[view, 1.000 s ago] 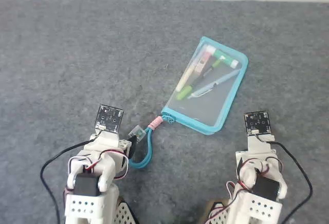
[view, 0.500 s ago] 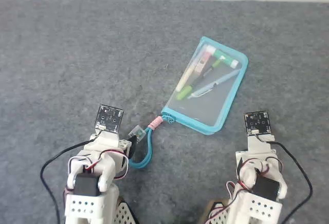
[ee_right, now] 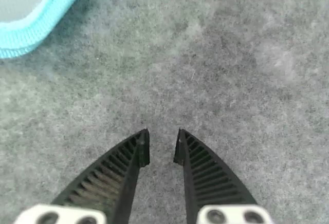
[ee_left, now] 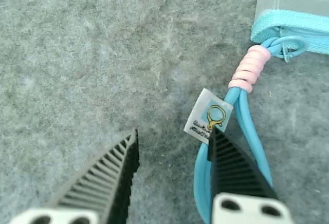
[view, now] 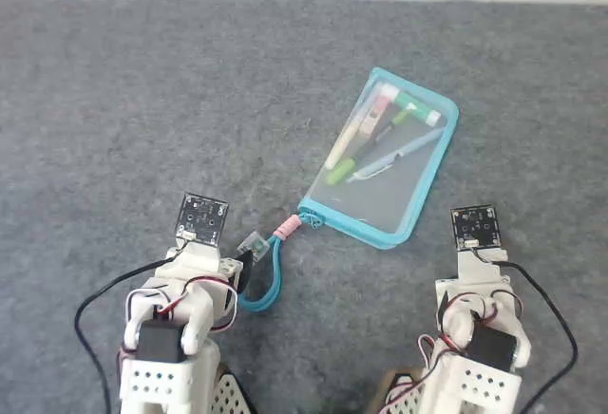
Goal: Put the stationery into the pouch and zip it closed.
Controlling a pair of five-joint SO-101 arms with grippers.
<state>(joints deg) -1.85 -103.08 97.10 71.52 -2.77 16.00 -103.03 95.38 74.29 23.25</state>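
Left gripper (ee_left: 172, 134) stands part open, one finger over the blue strap (ee_left: 253, 131) beside its tag (ee_left: 208, 117). Right gripper (ee_right: 162, 134) is barely parted above grey carpet (ee_right: 231, 54). Seen from above, the pouch (view: 380, 203) lies ahead of both arms, stationery (view: 366, 139) inside.

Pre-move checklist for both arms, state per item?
1. All pens inside pouch: ok.
2. Zip fully shut: cannot tell; slider sits at the corner by the strap.
3. Left hand open: ok.
4. Left hand clear of strap: not ok, one finger lies over it.
5. Right hand empty, off the pouch: ok.
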